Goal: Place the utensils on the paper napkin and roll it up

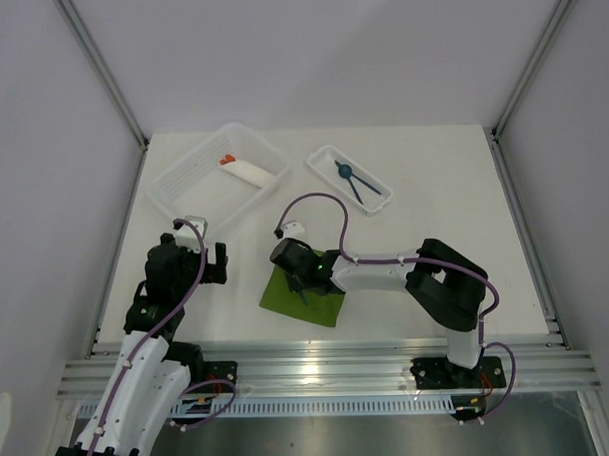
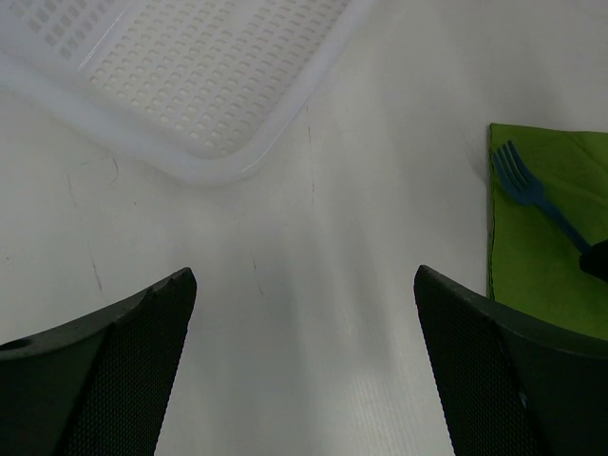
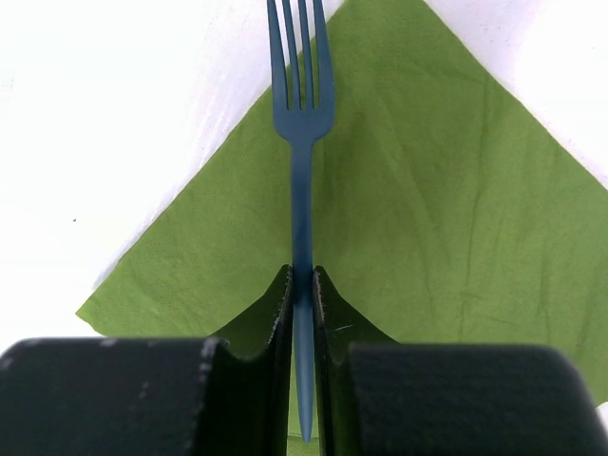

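The olive-green paper napkin (image 1: 305, 296) lies flat near the table's front. My right gripper (image 3: 302, 277) is shut on the handle of a dark blue fork (image 3: 300, 123) and holds it over the napkin (image 3: 427, 209), tines toward its far corner. The fork also shows in the left wrist view (image 2: 532, 195) on the napkin (image 2: 541, 266). A blue spoon and another blue utensil (image 1: 355, 180) lie in the small white tray (image 1: 327, 156) at the back. My left gripper (image 2: 304, 285) is open and empty over bare table, left of the napkin.
A large white perforated tray (image 1: 183, 182) at the back left holds a white paper roll with orange tips (image 1: 248, 170). Its corner shows in the left wrist view (image 2: 218, 161). White walls enclose the table.
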Robot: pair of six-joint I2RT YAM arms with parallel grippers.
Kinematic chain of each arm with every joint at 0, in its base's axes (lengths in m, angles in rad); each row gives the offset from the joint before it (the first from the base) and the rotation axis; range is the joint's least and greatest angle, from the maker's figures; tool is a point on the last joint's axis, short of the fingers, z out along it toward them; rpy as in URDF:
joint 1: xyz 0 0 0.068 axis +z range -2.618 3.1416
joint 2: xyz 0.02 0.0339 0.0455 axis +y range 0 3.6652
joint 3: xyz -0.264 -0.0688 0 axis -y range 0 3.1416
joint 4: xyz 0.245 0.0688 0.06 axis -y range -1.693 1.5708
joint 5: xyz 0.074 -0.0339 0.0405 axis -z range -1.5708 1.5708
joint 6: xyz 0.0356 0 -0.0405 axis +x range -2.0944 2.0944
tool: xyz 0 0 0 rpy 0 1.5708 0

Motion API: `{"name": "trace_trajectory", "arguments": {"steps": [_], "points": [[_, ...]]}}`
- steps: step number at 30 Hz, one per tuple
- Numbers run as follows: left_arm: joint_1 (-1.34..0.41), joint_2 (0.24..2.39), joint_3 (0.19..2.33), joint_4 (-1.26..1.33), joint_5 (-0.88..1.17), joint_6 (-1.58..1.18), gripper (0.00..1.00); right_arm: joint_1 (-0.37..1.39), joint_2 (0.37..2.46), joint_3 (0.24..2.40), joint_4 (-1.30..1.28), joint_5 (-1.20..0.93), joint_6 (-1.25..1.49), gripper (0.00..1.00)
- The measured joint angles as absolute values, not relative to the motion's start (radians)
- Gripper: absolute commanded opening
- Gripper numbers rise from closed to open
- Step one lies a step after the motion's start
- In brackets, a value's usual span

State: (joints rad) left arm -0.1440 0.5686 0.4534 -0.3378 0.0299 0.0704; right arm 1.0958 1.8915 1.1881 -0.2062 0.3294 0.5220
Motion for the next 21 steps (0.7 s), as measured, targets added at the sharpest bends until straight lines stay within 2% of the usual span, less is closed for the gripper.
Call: {"name": "trace_trajectory", "arguments": {"steps": [7,21], "points": [[-0.144,0.569,0.453,-0.337,0.030,0.070,1.00,1.089,1.903,1.188,-0.204,0.306,0.527,0.00],[-0.144,0.569,0.453,-0.337,0.030,0.070,1.00,1.082,1.908,1.188,-0.205,0.306,0.531,0.14]]}}
